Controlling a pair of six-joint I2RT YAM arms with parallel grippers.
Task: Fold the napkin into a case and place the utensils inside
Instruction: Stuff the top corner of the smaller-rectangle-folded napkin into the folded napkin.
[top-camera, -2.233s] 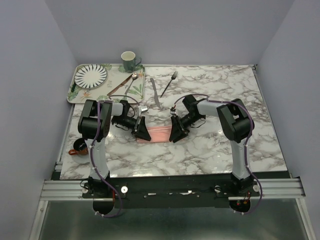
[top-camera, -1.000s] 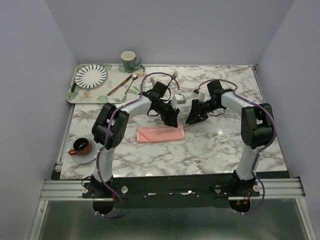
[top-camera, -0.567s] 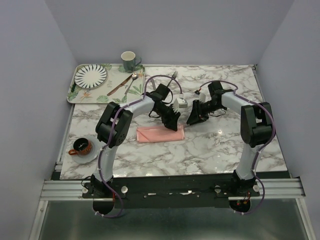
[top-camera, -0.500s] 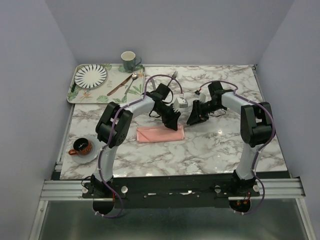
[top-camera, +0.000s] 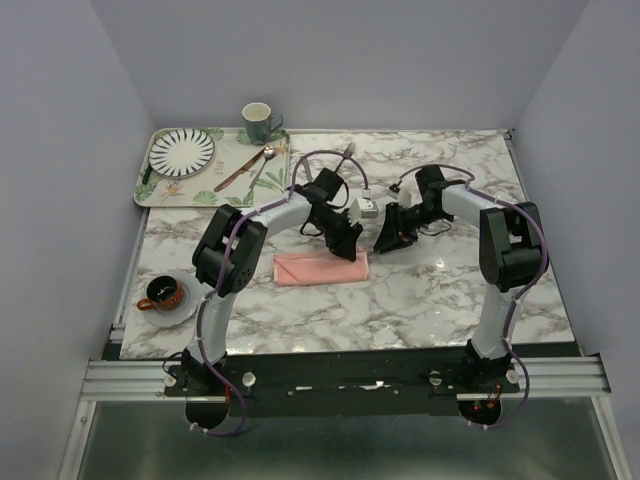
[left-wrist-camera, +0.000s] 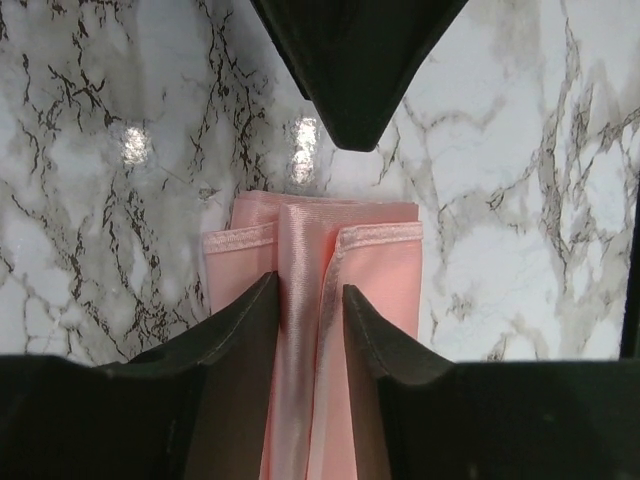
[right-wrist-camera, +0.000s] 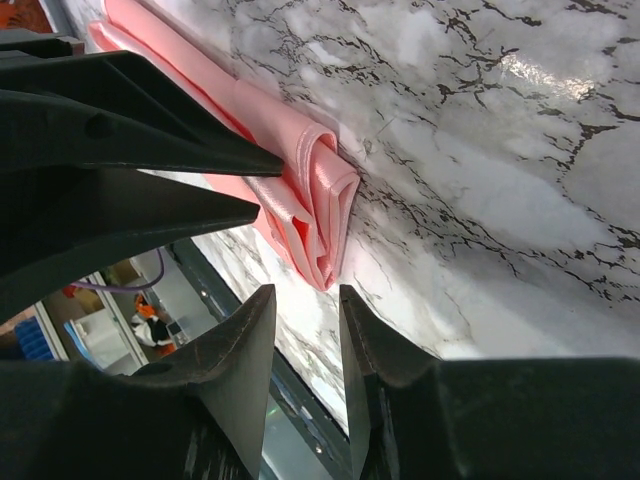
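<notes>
Left gripper (left-wrist-camera: 305, 285): mine, set low over the right end of the case. The jaws are partly apart and straddle the raised middle fold of the cloth. I cannot tell from the wrist view whether the fingers (left-wrist-camera: 245, 320) actually pinch that fold.
Right gripper (right-wrist-camera: 300, 292): mine, with jaws apart and only marble between them, so it holds nothing. Its tips point at the same end of the case, just short of it, facing the left gripper.
Case (top-camera: 318, 268): salmon-pink cloth folded to a narrow rectangle. It lies flat on the table with its long side running left to right, between my two arms. At its right end the layers show, with hemmed edges turned in on either side of a glossy centre ridge.
Fork (top-camera: 348, 152): silver, on the far side of the table beyond my left arm, well apart from the case. It is only partly seen.
Table (top-camera: 450, 290): white marble with grey veins.
Tray (top-camera: 145, 192): leaf-patterned, at the far left corner.
Striped plate (top-camera: 181, 150): on the tray.
Spoon (top-camera: 266, 157): on the tray, right side.
Brown-handled utensil (top-camera: 234, 179): on the tray, just beside the spoon.
Mug (top-camera: 256, 122): green, at the tray's far right corner.
Cup on saucer (top-camera: 161, 293): at the near left edge of the table.
</notes>
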